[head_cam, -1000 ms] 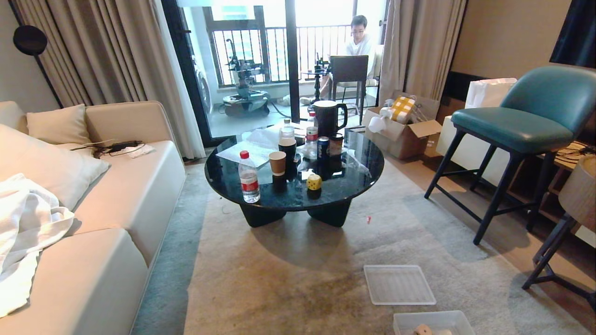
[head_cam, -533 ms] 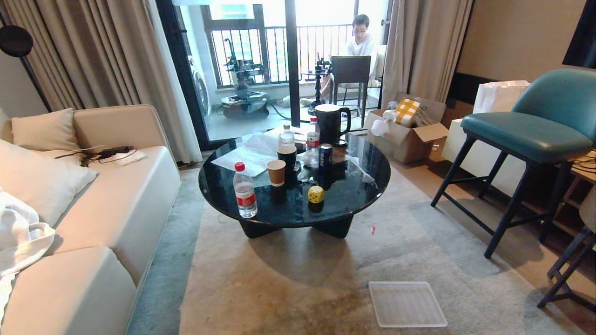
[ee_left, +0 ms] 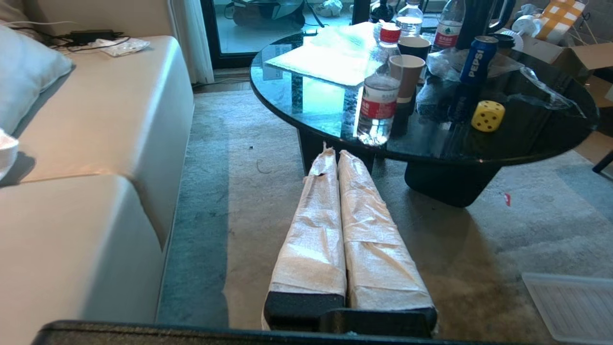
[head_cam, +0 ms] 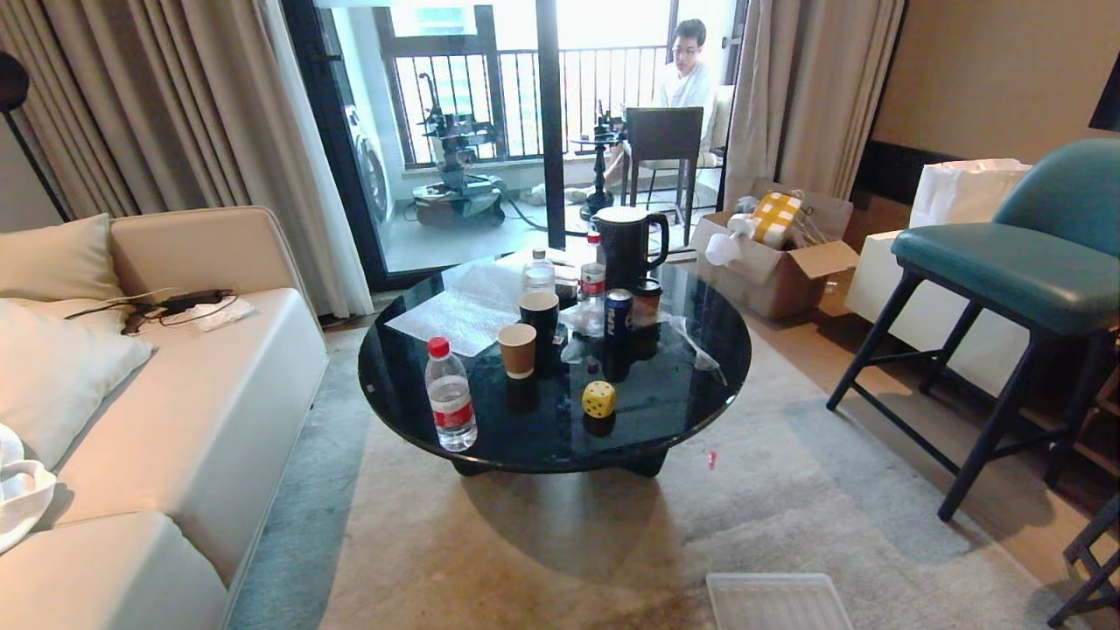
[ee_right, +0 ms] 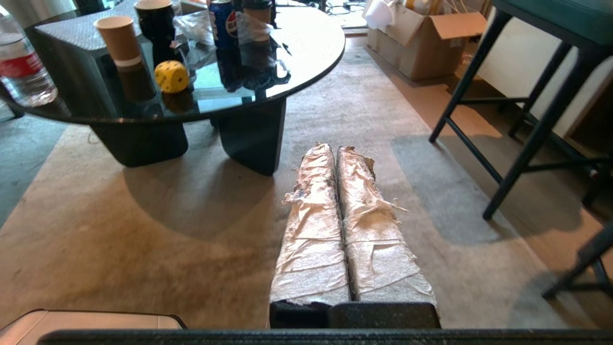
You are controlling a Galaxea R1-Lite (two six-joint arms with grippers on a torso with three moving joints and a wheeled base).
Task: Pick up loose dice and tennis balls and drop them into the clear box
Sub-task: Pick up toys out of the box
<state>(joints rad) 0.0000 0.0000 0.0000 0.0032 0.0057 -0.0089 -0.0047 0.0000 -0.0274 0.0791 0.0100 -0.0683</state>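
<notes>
One yellow die with dark dots sits on the round black table, near its front edge. It also shows in the left wrist view as the die and in the right wrist view as the die. No tennis balls are in view, and the clear box is out of view. Neither arm appears in the head view. My left gripper is shut and empty, high over the rug short of the table. My right gripper is likewise shut and empty over the rug.
The table also holds a water bottle, a paper cup, a Pepsi can and a black jug. A sofa stands at left, a teal stool at right. A ribbed lid lies on the rug. A person sits on the balcony.
The whole view has shifted: the camera has come closer to the table, which now looks larger. The clear box at the bottom edge has slid out of view. Both grippers stay shut.
</notes>
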